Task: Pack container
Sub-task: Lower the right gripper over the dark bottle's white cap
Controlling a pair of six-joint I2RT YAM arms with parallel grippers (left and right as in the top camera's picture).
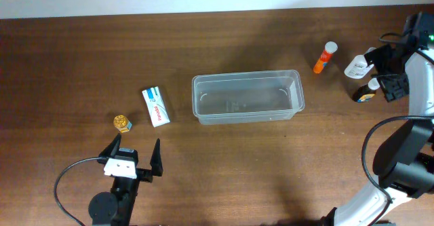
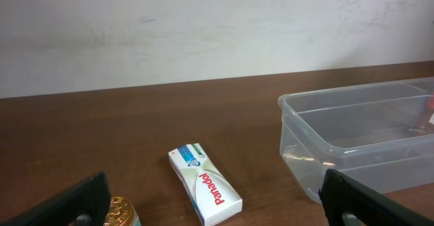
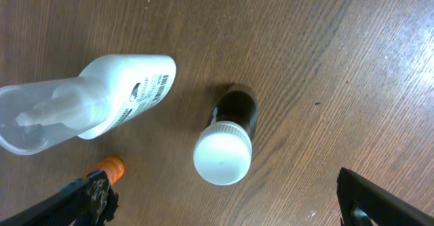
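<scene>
The clear plastic container [image 1: 247, 97] sits empty in the middle of the table; it also shows in the left wrist view [image 2: 359, 141]. A white Panadol box [image 1: 156, 106] [image 2: 205, 183] and a small gold-capped jar [image 1: 122, 123] [image 2: 119, 212] lie to its left. My left gripper [image 1: 135, 157] is open and empty, just in front of the box and jar. An orange tube [image 1: 325, 57] [image 3: 108, 167], a white spray bottle [image 1: 357, 66] [image 3: 95, 102] and a dark bottle with a white cap [image 1: 367, 91] [image 3: 227, 144] stand at the right. My right gripper [image 1: 388, 68] is open above the dark bottle.
The dark wooden table [image 1: 81, 63] ends at a white wall at the back. Black cables loop at the front left [image 1: 64, 185] and at the right [image 1: 369, 151] near the right arm's base.
</scene>
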